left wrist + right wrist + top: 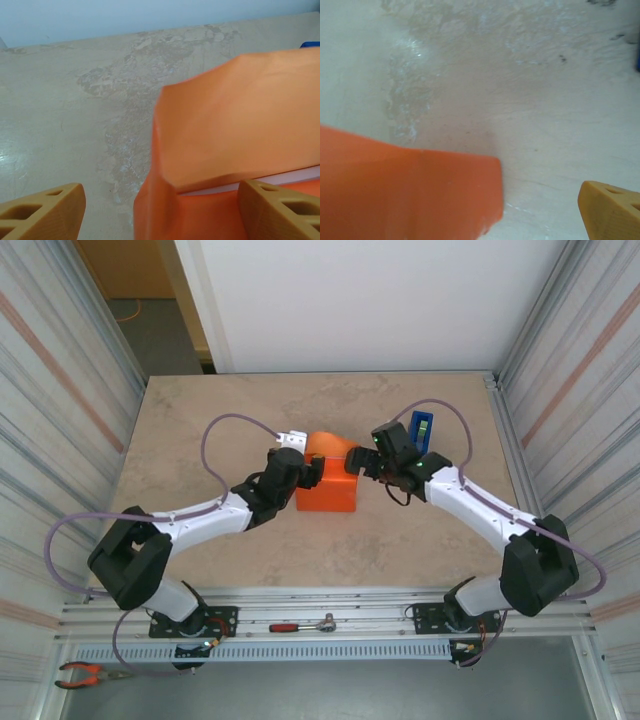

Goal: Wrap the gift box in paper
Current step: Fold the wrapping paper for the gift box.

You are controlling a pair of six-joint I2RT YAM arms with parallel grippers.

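The gift box (327, 496) sits mid-table, covered in the orange paper (330, 448), whose far flap bulges upward. My left gripper (306, 468) is at the box's left side and my right gripper (361, 462) at its right side. In the left wrist view the raised paper flap (240, 120) arches over the box (200, 215), with a thin white strip under its edge. The left gripper (160, 217) is open, its tan fingers (45, 210) wide apart and the left one clear of the box. The right gripper (485, 220) is open; one fingertip (612, 210) stands apart from the paper (405, 195).
A blue tape dispenser (422, 430) stands just behind my right gripper. Corrugated metal walls close in the table (200, 430) on both sides. A ratchet tool (305, 625) and pliers (85, 673) lie on the rails below the near edge.
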